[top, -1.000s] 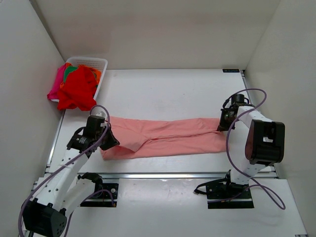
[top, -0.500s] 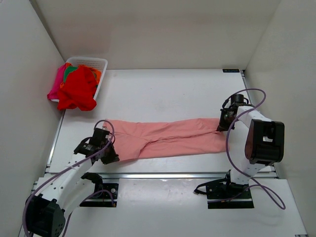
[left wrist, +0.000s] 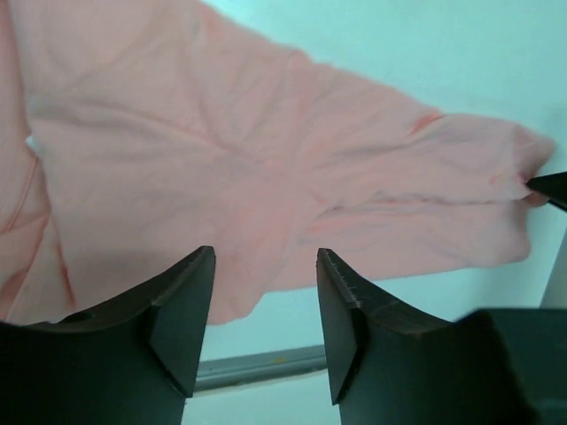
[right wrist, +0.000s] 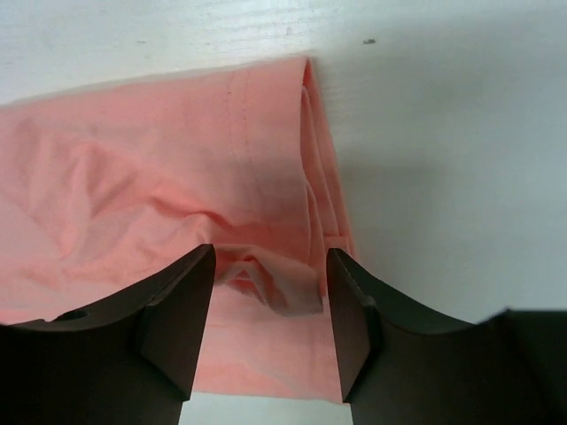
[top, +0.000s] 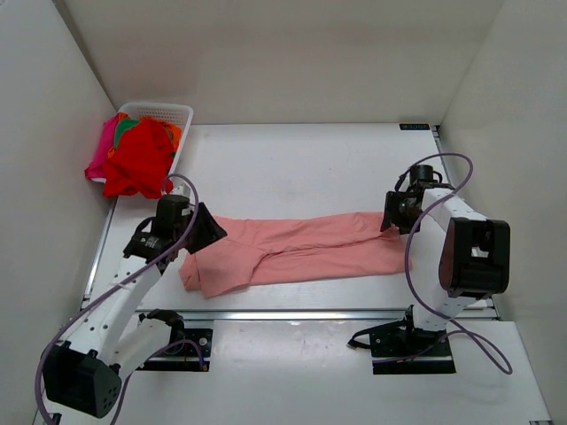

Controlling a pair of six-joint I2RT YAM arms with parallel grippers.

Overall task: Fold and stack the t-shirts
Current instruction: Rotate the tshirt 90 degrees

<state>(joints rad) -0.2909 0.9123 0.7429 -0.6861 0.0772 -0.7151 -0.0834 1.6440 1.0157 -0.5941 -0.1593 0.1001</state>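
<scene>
The salmon-pink t-shirt point(top: 292, 248) is lying stretched out as a long, crumpled band across the near half of the white table point(top: 301, 159), running almost from one arm to the other, with its left end bunching into a wider, folded-over lump. The left gripper point(top: 215, 235) is hovering just over that left end, its fingers point(left wrist: 177, 310) standing spread apart with nothing between them; in its wrist view the wrinkled pink cloth is lying beyond the tips. The right gripper point(top: 388, 220) is hanging over the shirt's right end, its fingers point(right wrist: 173, 310) likewise parted and empty, with the hemmed edge and a small raised fold of cloth lying on the table under the gap. At the far left corner a white lattice basket point(top: 173, 110) is sitting against the wall, and a red t-shirt point(top: 140, 164) is spilling out over its near rim onto the table, well apart from the pink one. A magenta t-shirt point(top: 100, 152) is drooping over the basket's left side, and an orange and green t-shirt point(top: 131, 126) is peeking out behind the red one. A purple cable point(top: 412, 266) is looping from the right arm beside the shirt's right end.
</scene>
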